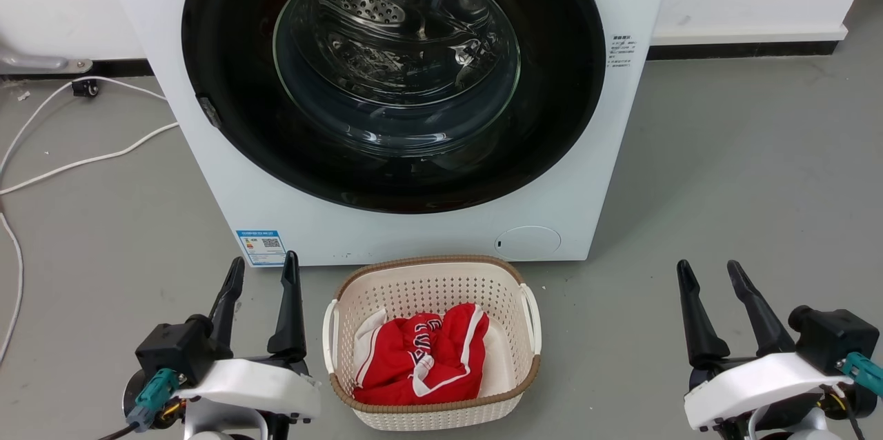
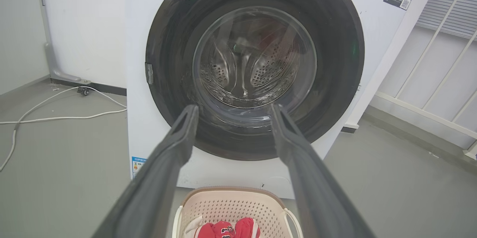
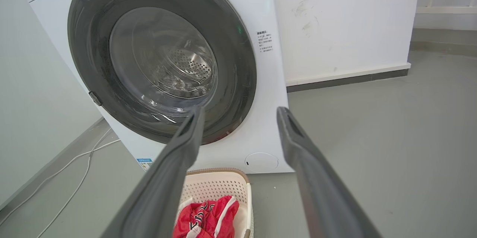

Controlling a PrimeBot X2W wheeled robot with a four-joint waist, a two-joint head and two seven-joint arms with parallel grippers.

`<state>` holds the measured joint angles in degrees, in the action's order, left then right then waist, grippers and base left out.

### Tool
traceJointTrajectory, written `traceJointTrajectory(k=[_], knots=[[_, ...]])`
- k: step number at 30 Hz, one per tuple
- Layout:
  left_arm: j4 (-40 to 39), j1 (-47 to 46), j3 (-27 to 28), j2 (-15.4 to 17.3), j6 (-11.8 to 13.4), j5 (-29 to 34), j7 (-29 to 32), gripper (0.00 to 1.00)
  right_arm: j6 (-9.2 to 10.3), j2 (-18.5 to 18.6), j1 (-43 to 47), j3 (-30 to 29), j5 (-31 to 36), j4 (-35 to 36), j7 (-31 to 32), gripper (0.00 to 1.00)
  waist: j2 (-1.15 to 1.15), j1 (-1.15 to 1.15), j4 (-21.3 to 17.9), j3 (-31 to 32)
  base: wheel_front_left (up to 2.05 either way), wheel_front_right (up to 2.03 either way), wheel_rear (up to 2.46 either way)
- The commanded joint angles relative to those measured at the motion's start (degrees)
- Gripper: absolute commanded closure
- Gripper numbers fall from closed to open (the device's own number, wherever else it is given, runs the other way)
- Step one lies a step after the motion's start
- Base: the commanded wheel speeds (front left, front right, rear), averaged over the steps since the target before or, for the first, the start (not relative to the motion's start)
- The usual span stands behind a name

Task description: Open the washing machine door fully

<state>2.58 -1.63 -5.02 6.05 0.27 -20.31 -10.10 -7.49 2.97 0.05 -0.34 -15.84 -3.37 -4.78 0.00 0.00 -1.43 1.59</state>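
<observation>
**Door shut, nobody touching it yet**

Head view: the washing machine door [image 1: 393, 74] is sitting closed at 12 o'clock, with the basket [image 1: 433, 267] right below it, probably for loading. The left gripper [image 1: 264, 262] at 7 and the right gripper [image 1: 708, 266] at 5 are hanging wide, holding nothing.

Left wrist view: the fingers [image 2: 177, 144] are framing the door's 6 o'clock rim.

Right wrist view: aiming at its 5 o'clock edge.

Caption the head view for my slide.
Closed washing machine door; left gripper and right gripper open before it, laundry basket between them.

Head above, wrists low, all facing the washing machine door [image 1: 397, 61].
</observation>
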Motion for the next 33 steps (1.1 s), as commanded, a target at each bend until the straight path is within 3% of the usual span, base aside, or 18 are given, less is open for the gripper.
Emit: traceJointTrajectory(k=[1,13,33], knots=[[-0.6,-0.1,-0.2,0.3,0.3,1.2,-0.5,0.0,0.0,-0.1,-0.1,0.1,1.0,0.8,-0.4,0.0,0.0,0.0,0.0,0.0,0.0,0.0,0.0],[-1.2,0.9,-1.5,0.6,1.8,7.7,-2.3,0.0,0.01,-0.1,-0.1,0.2,7.7,0.8,-1.1,0.0,0.0,0.0,0.0,0.2,0.0,0.0,0.0],[-0.8,2.2,-1.0,-0.8,1.5,14.4,-4.4,0.0,0.01,-0.2,0.1,0.6,14.3,0.4,-2.1,0.0,0.0,0.0,0.3,0.3,0.0,0.0,0.0]])
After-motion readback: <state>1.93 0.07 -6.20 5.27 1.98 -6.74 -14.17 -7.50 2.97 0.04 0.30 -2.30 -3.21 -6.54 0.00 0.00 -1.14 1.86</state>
